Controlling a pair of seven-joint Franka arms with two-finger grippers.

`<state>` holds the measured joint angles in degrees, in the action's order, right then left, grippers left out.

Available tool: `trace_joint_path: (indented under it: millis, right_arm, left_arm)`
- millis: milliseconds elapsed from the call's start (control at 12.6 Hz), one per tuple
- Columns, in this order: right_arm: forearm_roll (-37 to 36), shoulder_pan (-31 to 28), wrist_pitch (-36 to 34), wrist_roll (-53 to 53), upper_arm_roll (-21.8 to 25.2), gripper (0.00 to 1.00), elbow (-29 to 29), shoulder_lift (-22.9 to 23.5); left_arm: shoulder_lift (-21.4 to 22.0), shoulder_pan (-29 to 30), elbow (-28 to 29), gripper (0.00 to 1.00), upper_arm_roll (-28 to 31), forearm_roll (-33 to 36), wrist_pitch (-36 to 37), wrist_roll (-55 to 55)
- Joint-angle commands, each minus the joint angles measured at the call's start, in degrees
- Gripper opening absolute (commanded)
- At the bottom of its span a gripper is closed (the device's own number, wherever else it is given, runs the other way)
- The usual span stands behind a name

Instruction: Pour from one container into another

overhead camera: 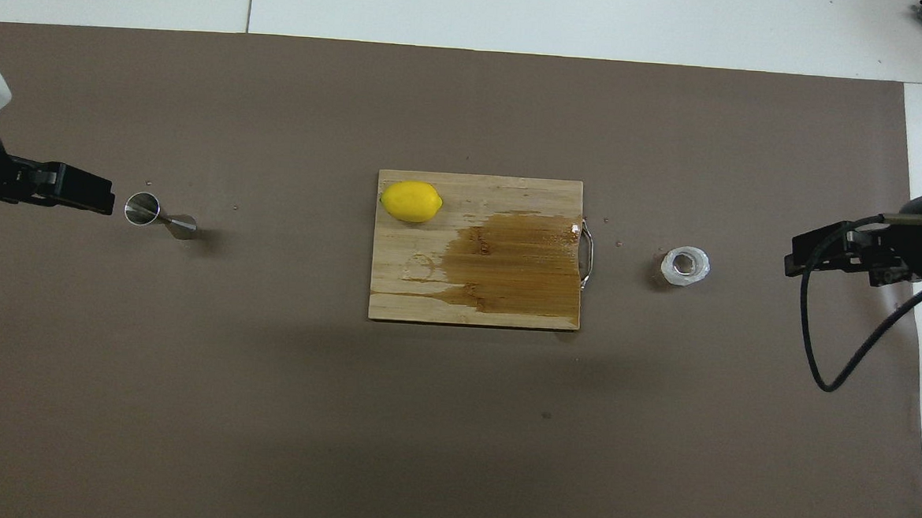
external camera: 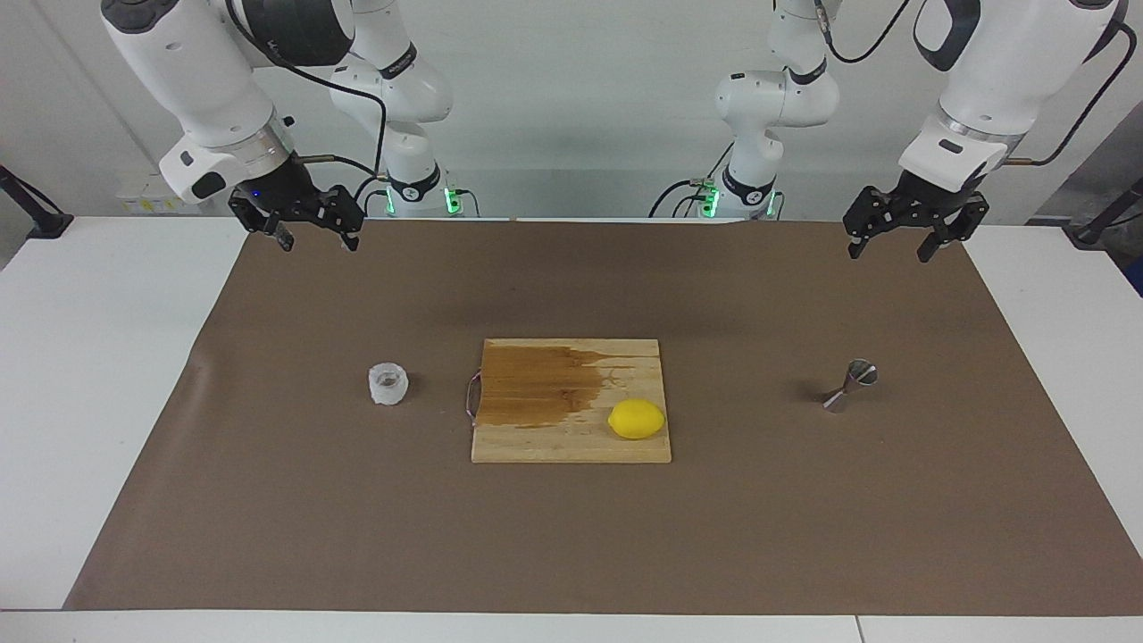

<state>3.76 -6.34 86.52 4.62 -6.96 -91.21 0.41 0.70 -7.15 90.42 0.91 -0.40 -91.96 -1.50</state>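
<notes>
The translucent plastic cup [external camera: 387, 384] stands on the brown mat toward the right arm's end, beside the board; it also shows in the overhead view [overhead camera: 685, 265]. The silver jigger [external camera: 851, 386] stands on the mat toward the left arm's end, also seen from overhead [overhead camera: 155, 216]. My right gripper [external camera: 317, 239] hangs open and empty in the air over the mat toward the right arm's end; it shows in the overhead view too [overhead camera: 824, 258]. My left gripper [external camera: 891, 250] hangs open and empty over the mat toward the left arm's end, well above the jigger's level, also in the overhead view [overhead camera: 78, 189].
A wooden cutting board [external camera: 536, 438] with a dark wet stain lies mid-mat between cup and jigger. A yellow lemon [external camera: 637, 419] sits on its corner toward the left arm's end. A brown mat [external camera: 571, 536] covers the white table.
</notes>
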Motion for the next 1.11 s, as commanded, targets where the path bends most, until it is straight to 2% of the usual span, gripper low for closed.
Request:
trace_joint_path:
  millis: [0, 713, 1030]
  right_arm:
    - [0.9, -0.5, -0.1, -0.3, -0.2, 1.00, -0.3, -0.2]
    - [0.9, -0.4, -0.1, -0.3, -0.2, 1.00, -0.3, -0.2]
    - [0.9, -0.5, -0.2, -0.3, -0.2, 1.00, -0.3, -0.2]
  left_arm:
    - [1.2, -0.1, 1.2, 1.00, 0.1, -0.7, 0.6, 0.0]
    - [0.6, 1.8, 1.2, 1.00, 0.1, -1.3, -2.4, -0.3]
    - [-2.4, 6.9, 0.2, 1.00, 0.1, -8.3, -3.3, 0.3]
